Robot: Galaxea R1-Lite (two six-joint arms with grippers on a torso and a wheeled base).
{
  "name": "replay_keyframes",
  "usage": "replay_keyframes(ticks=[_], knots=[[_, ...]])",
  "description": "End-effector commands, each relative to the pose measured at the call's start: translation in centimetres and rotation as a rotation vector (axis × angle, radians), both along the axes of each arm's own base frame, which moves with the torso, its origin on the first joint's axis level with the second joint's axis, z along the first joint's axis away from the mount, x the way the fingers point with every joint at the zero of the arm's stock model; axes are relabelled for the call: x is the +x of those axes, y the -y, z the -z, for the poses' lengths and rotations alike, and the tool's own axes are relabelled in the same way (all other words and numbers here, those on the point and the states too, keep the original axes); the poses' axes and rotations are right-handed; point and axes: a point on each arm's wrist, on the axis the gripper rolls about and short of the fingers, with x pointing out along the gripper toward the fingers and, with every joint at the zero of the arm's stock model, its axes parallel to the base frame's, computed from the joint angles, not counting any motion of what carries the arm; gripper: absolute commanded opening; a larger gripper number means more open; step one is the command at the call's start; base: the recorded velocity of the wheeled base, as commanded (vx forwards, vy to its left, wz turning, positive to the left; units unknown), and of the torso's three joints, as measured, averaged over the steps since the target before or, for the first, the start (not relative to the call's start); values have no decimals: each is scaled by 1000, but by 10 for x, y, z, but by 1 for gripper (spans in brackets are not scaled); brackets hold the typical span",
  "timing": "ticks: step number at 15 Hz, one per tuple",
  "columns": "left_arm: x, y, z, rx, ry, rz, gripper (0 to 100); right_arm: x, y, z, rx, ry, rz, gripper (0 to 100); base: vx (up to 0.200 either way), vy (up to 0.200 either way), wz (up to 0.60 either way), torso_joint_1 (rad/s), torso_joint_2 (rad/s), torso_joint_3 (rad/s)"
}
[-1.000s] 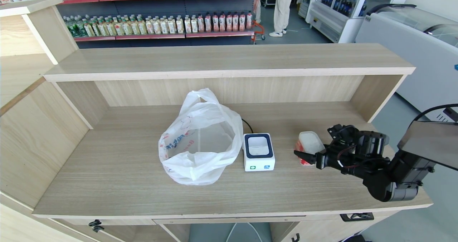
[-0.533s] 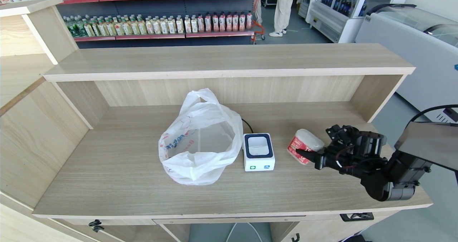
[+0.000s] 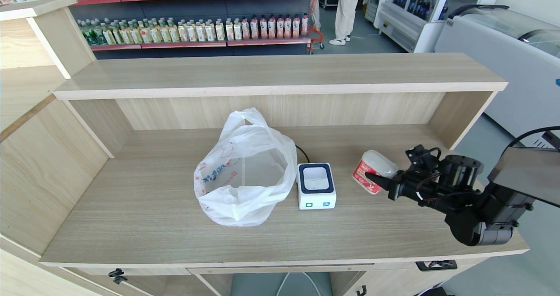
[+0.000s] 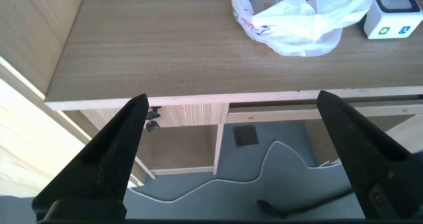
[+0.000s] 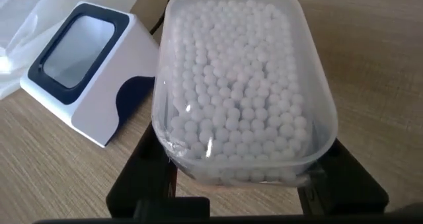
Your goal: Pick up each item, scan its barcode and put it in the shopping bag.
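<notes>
My right gripper (image 3: pixel 379 179) is shut on a clear plastic tub (image 3: pixel 373 170) of small white beads with a red label, holding it tilted just above the counter, to the right of the scanner (image 3: pixel 316 185). In the right wrist view the tub (image 5: pixel 241 85) sits between the two dark fingers (image 5: pixel 149 181), with the scanner (image 5: pixel 79 85) close beside it. The white shopping bag (image 3: pixel 245 169) stands open left of the scanner. My left gripper (image 4: pixel 231 164) is open and is held in front of and above the counter's front edge, with the bag (image 4: pixel 297 16) and scanner (image 4: pixel 394 12) beyond it.
The wooden counter (image 3: pixel 175 226) has a raised back shelf (image 3: pixel 280 73) and side walls. A black cable (image 3: pixel 302 152) runs behind the scanner. Bare counter surface lies in front of the bag and the scanner.
The right gripper has lifted the tub off the counter, tilting it toward the scanner and carrying it slightly up and back. Bag and scanner have not moved.
</notes>
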Motion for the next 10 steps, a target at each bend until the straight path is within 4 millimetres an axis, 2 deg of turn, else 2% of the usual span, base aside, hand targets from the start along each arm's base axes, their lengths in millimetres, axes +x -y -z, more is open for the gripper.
replay_keyframes(ticks=[1,5,6,7,8,9,10], knots=[[0,0,0,-1,0,0,100,-6,4,-15,6,27,-1,0,0,0,0,0,0,0],[0,0,0,0,-2,0,100,-34,4,-89,38,200,-84,0,0,0,0,0,0,0],[0,0,0,0,0,0,100,-46,5,-114,35,277,-109,0,0,0,0,0,0,0],[0,0,0,0,-2,0,100,-61,9,-139,30,349,-132,0,0,0,0,0,0,0],[0,0,0,0,-2,0,100,-85,12,-170,34,426,-156,0,0,0,0,0,0,0],[0,0,0,0,-2,0,100,-93,14,-178,32,449,-151,0,0,0,0,0,0,0],[0,0,0,0,0,0,100,-122,16,-203,15,534,-175,0,0,0,0,0,0,0]])
